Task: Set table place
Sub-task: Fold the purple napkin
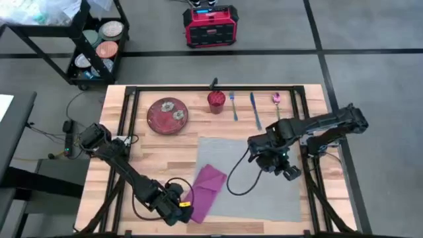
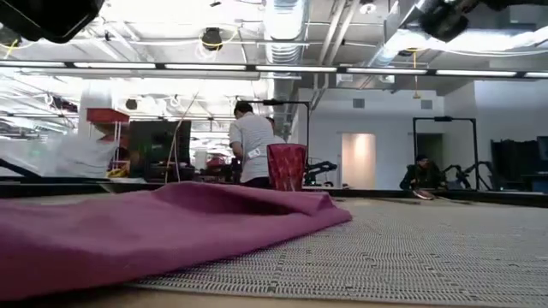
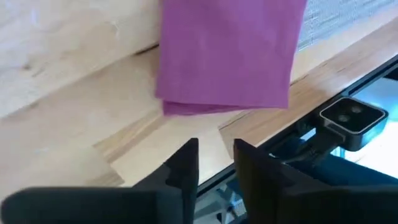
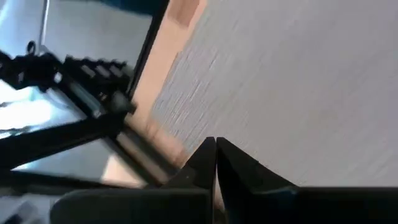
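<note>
Magenta napkin (image 2: 128, 231) overlaps grey woven placemat (image 1: 264, 192); left end effector (image 3: 214, 163) slightly parted, right end effector (image 4: 216, 163) closed, both empty.

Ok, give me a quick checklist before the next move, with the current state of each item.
1. Large grey rectangular fabric placemat flat on the light wooden plank table: ok.
2. Magenta cloth napkin fully on the placemat: not ok, it overhangs the left edge onto the wood.
3. Left claw empty: ok, open slightly, short of the napkin's folded end.
4. Right claw empty: ok, shut, over the placemat near its right edge.
5. Round dark red plate on the placemat: not ok.
</note>
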